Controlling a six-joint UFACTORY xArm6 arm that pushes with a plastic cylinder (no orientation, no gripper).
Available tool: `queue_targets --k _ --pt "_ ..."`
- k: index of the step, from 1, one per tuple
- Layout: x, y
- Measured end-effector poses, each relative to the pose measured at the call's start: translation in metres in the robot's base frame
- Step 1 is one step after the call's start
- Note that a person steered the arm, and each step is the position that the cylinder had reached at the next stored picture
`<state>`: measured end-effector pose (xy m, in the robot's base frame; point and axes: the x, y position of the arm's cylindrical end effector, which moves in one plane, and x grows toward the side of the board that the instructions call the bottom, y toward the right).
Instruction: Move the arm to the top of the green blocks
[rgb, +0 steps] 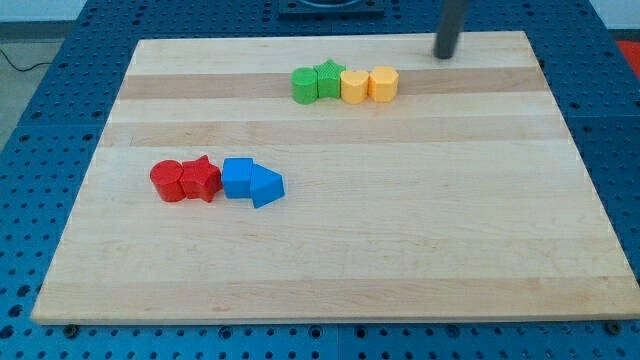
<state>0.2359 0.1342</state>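
jaws: none fitted, so no grasp state; my tip (445, 54) sits up-right of green blocks (317, 83). approach step; next, slide left above them.

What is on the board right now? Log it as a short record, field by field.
tip: my tip, near the view's top, right of the upper row, touching no block
upper row, left to right: green cylinder, green star, yellow block, yellow hexagon, packed together
lower row, left to right: red cylinder, red star, blue cube, blue wedge
surface: wooden board
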Motion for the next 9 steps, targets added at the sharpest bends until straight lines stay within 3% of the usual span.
queue_targets --k 2,3,9 --pt "0.003 -0.154" --pt "0.019 -0.175" --pt "0.018 -0.165"
